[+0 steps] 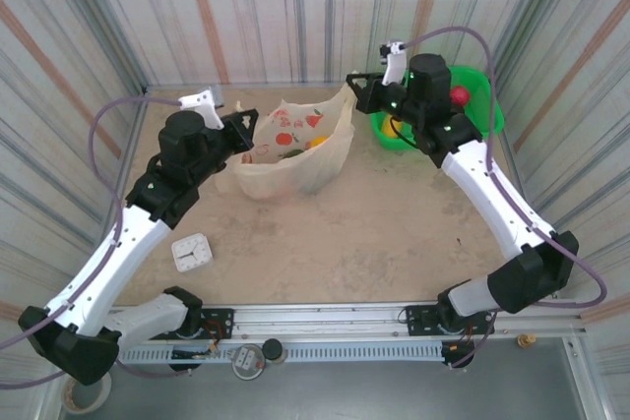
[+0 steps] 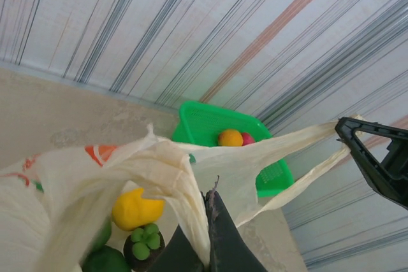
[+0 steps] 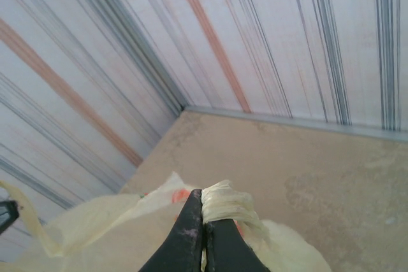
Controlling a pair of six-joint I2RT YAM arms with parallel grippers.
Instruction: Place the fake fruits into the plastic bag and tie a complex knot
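Observation:
The cream-yellow plastic bag (image 1: 295, 159) stands open at the back middle of the table, stretched between both grippers. My left gripper (image 1: 248, 142) is shut on the bag's left rim (image 2: 185, 202). In the left wrist view a yellow fruit (image 2: 137, 208), a dark fruit with a green top (image 2: 143, 246) and a green fruit (image 2: 105, 260) lie inside the bag. My right gripper (image 1: 356, 91) is shut on the bag's right handle strip (image 3: 229, 203), which bunches over its fingertips (image 3: 191, 221). An orange fruit (image 2: 230, 137) and a red fruit (image 1: 459, 95) lie in the green basket.
The green basket (image 1: 492, 117) sits at the back right corner behind my right arm. A small white square object (image 1: 192, 252) lies on the table near the left arm. Striped walls close in on three sides.

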